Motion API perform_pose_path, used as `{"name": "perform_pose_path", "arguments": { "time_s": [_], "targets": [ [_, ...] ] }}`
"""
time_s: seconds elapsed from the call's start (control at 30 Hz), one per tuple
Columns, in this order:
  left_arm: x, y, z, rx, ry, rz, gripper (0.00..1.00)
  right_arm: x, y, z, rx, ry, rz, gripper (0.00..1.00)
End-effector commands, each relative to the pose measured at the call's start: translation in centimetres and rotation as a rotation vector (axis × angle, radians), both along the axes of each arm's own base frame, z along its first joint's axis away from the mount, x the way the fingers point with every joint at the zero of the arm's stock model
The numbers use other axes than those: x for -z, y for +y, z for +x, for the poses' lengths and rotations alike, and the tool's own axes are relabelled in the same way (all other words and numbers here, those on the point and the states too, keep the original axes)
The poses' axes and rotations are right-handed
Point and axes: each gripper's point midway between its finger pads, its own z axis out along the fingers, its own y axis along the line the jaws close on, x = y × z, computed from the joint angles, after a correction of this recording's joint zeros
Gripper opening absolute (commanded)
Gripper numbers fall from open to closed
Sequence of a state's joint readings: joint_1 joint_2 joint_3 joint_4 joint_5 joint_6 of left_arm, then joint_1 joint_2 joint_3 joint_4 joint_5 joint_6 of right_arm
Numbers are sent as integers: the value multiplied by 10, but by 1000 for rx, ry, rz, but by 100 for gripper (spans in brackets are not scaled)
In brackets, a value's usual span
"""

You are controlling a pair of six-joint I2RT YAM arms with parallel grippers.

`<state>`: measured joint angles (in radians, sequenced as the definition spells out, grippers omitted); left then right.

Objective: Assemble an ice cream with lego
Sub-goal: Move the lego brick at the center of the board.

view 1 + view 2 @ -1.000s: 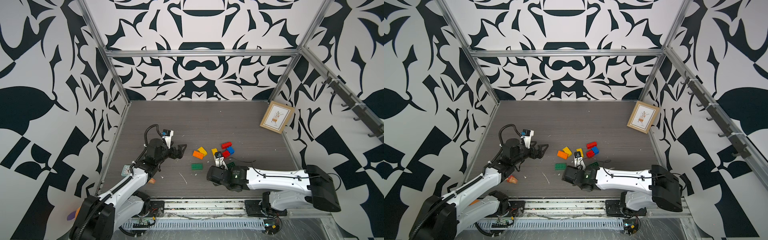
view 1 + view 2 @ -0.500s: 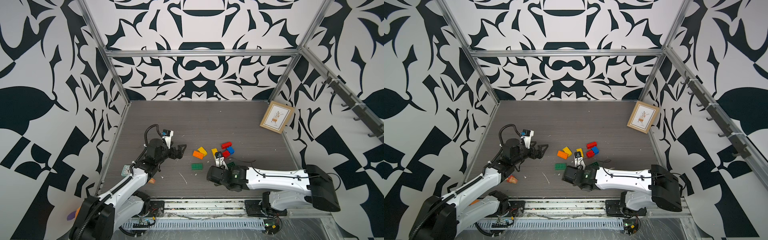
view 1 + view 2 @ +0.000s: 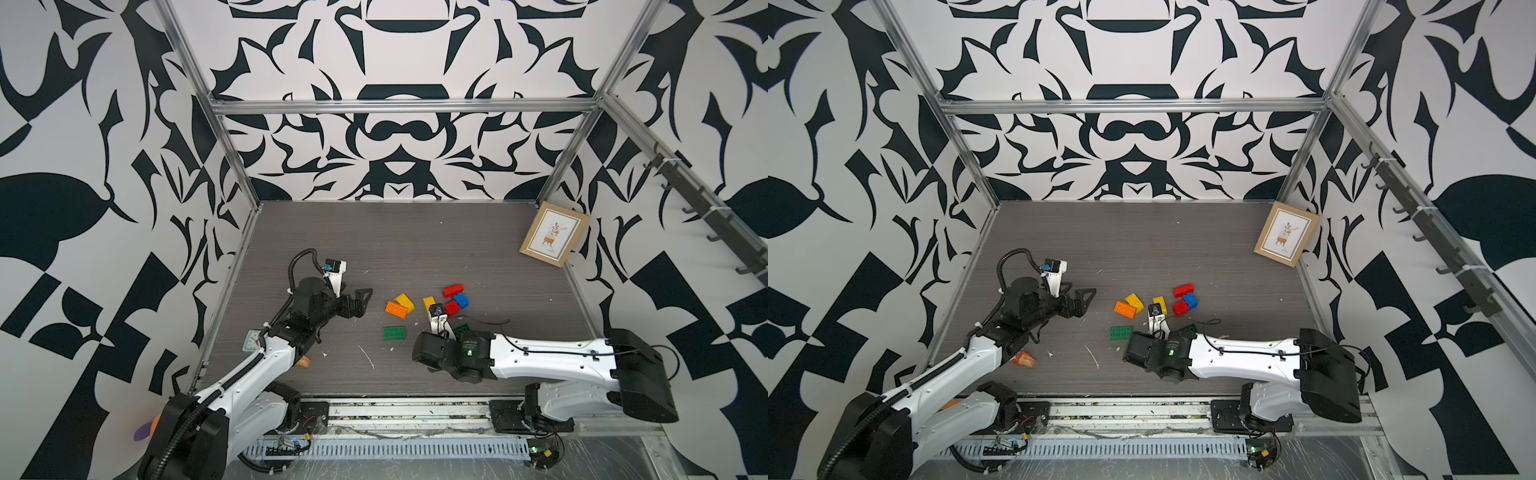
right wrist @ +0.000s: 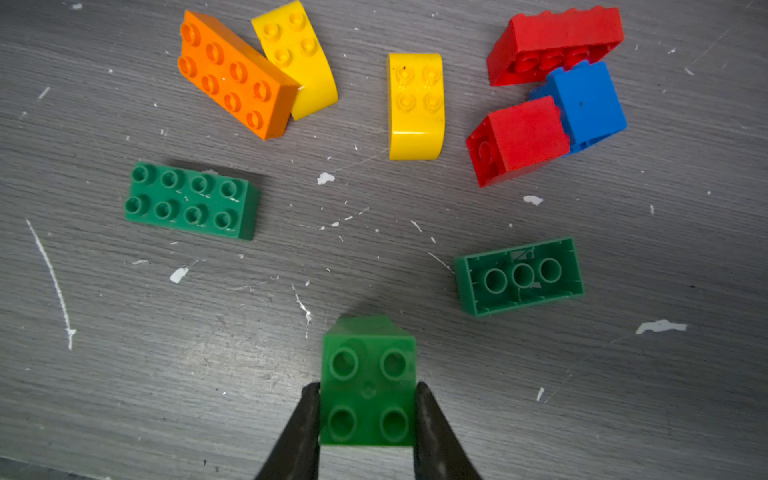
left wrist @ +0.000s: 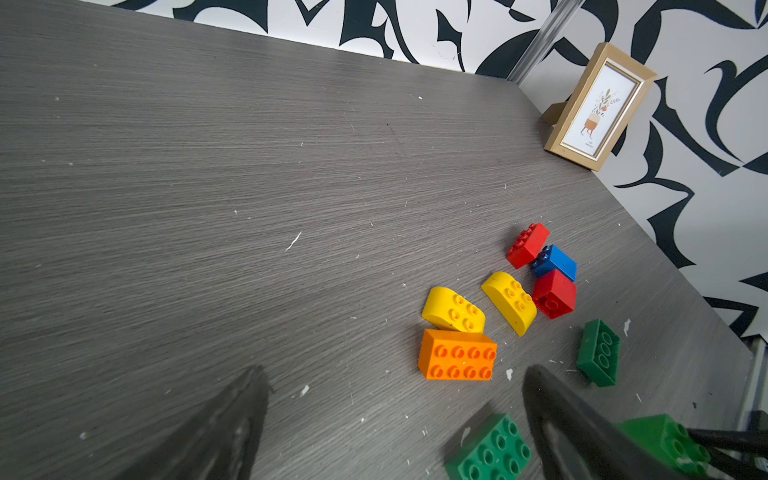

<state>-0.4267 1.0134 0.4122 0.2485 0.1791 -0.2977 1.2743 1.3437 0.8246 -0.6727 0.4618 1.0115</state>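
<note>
the right fingers (image 4: 305,424) clamp the smooth sides of a small green brick (image 4: 368,374), toward the worktop's front edge from the other bricks (image 4: 232,75), leaving its studs clear for stacking, while the left fingers (image 5: 232,419) hover spread wide, probably ready to help.

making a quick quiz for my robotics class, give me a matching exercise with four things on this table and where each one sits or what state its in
Things
1. small green brick
2. orange brick
3. blue brick
4. picture frame

Places or states
A. standing alone near the far corner
B. right beside a square red brick
C. clamped in the right gripper
D. lying against a rounded yellow brick

Pairs: 1-C, 2-D, 3-B, 4-A
</note>
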Motion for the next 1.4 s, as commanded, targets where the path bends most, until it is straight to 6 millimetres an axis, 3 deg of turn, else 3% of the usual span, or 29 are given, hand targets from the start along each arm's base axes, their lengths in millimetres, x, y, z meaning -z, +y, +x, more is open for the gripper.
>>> {"name": "perform_pose_path", "arguments": {
  "time_s": [0.0,0.4,0.73,1.13,1.23,1.37],
  "targets": [
    [-7,0,0,-1,-16,0,99,11,-4,-9,-6,60,-42,19],
    [-8,2,0,-12,-26,5,99,27,-33,-35,38,139,-80,12],
    [-7,3,1,-15,-24,9,99,37,-28,-29,34,111,-127,13],
    [-6,3,0,-16,-23,10,99,57,-31,-47,14,212,-119,9],
    [-8,3,0,-15,-28,8,99,53,-26,-39,-11,189,-155,9],
    [-10,4,0,-19,-31,5,99,28,-6,-13,-66,103,-127,7]
  ]
}}
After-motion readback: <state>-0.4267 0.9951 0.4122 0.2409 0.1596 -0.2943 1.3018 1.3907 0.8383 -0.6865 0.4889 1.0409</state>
